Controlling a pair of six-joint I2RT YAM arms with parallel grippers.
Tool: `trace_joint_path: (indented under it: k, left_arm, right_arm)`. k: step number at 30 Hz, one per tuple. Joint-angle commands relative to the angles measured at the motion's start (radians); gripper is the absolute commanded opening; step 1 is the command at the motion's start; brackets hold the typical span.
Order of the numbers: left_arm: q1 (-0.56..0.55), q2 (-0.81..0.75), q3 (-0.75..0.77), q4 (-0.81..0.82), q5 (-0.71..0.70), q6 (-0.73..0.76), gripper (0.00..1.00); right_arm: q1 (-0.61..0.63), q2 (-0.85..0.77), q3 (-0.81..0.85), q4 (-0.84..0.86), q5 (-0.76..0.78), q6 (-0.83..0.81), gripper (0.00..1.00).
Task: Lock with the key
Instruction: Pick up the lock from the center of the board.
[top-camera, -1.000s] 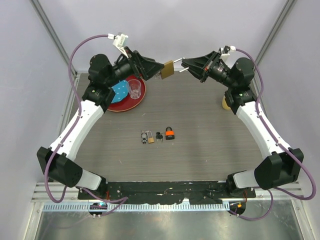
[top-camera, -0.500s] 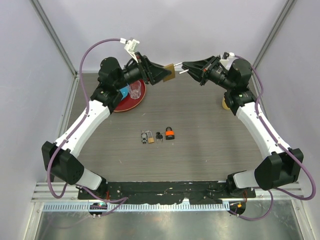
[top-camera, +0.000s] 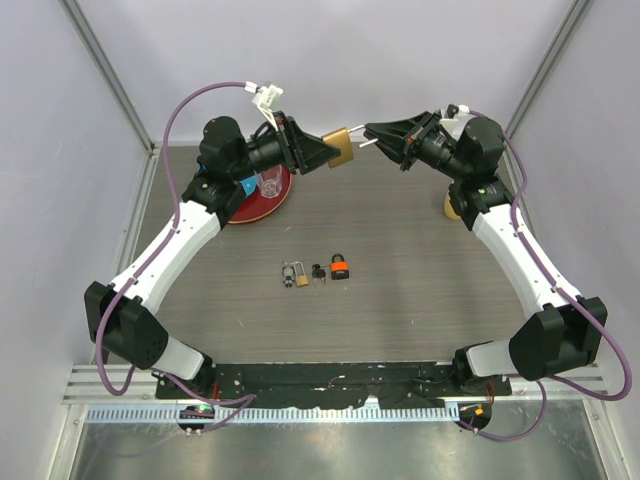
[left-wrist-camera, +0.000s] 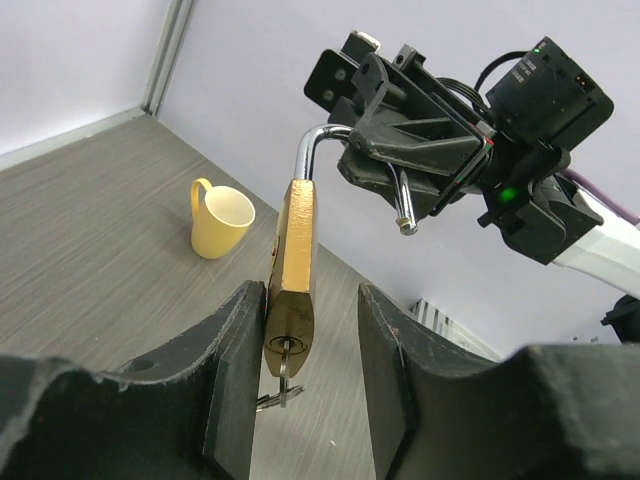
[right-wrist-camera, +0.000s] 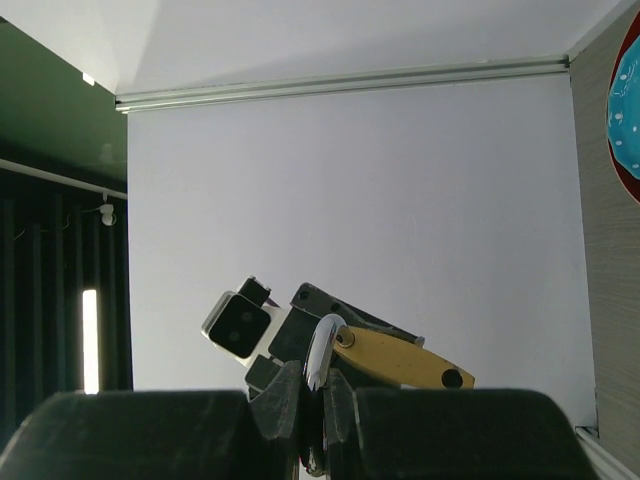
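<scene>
— What's shifted in the last second?
— My left arm has swung its elbow in from the left edge. The padlock (top-camera: 342, 148) has drifted slightly toward the right arm. It hangs in the air above the middle of the far edge.

— Who's holding it?
— The right gripper (top-camera: 368, 133) is pinched on the steel loop (left-wrist-camera: 303, 155), whose free leg is out of the body, so it's not locked yet. My left gripper (top-camera: 328, 152) has its fingers spread around the brass body. One is against it and there's a gap at the other, so I judge it isn't gripping.

— Why hold it that way?
— Hanging it by the loop turns the keyhole toward my left wrist. The key (left-wrist-camera: 281, 385) is already seated, with its head sticking out between the left fingers. I take it the left side is meant to push the body home and turn the key.

— Room to move?
— Plenty below. The mug (left-wrist-camera: 222, 220) by the right edge, the red plate (top-camera: 255, 210) near the far-left corner and the spare locks (top-camera: 293, 274) mid-table are all well clear. The tight spot is the two grippers nose to nose, so I'd keep the moves small
</scene>
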Motion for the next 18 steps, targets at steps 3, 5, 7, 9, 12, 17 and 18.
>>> trace_joint_path:
  k: [3, 5, 7, 9, 12, 17, 18]
  left_arm:
    - [-0.002, -0.028, -0.01, 0.076, 0.084, -0.052, 0.44]
    - [-0.003, -0.028, -0.021, 0.088, 0.084, -0.057, 0.43]
    - [-0.005, -0.025, -0.022, 0.094, 0.085, -0.069, 0.41]
    - [-0.003, -0.007, -0.018, 0.097, 0.087, -0.092, 0.4]
    - [-0.005, 0.019, 0.001, 0.111, 0.101, -0.112, 0.35]
    - [-0.008, 0.032, 0.007, 0.122, 0.098, -0.116, 0.36]
    - [-0.008, 0.033, 0.007, 0.116, 0.098, -0.116, 0.4]
  right_arm:
    - [-0.004, -0.041, 0.077, 0.152, 0.015, 0.061, 0.02]
    - [-0.004, -0.036, 0.077, 0.158, 0.013, 0.064, 0.02]
    - [-0.004, -0.035, 0.076, 0.161, 0.012, 0.069, 0.02]
    - [-0.006, -0.03, 0.074, 0.176, 0.005, 0.083, 0.02]
    - [-0.006, -0.027, 0.076, 0.185, 0.005, 0.087, 0.02]
    - [-0.004, -0.029, 0.074, 0.201, 0.005, 0.1, 0.02]
    - [-0.004, -0.027, 0.073, 0.207, 0.005, 0.1, 0.02]
